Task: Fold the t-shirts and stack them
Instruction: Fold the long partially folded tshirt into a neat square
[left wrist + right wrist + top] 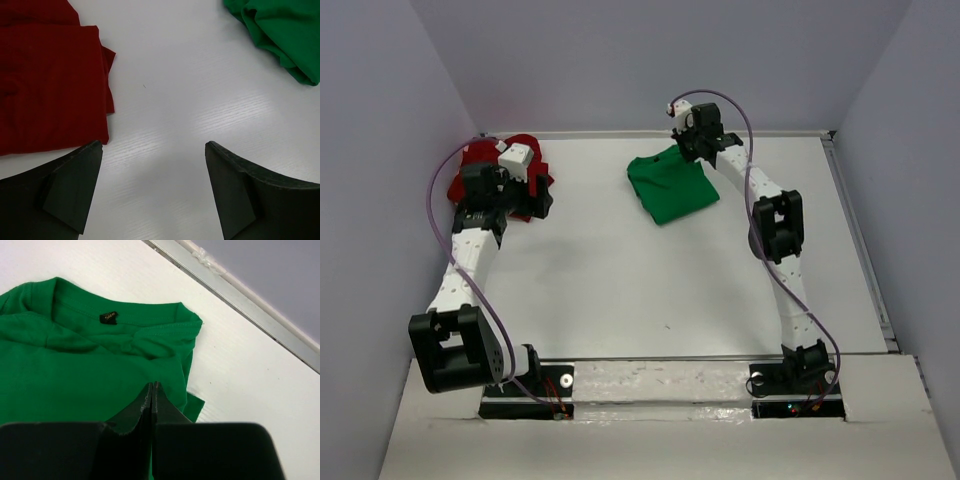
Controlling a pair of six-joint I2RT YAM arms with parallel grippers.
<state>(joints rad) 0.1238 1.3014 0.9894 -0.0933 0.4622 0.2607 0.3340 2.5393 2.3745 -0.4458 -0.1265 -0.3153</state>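
Observation:
The deep red t-shirt (463,186) lies bunched at the far left of the table, partly hidden under my left arm. In the left wrist view the red t-shirt (50,85) shows as a flat folded slab left of the fingers. My left gripper (538,200) (152,145) stands open over bare table just right of that cloth, with nothing between its jaws. The bright green t-shirt (670,185) (285,30) lies folded at the far centre, collar and label up (75,365). My right gripper (692,148) (152,384) is shut, tips together above the green cloth near its far edge.
A metal rim (240,295) (770,133) runs along the table's far edge, with grey walls behind and at both sides. White table surface (640,290) stretches between the shirts and the arm bases. A second rim (865,250) borders the right side.

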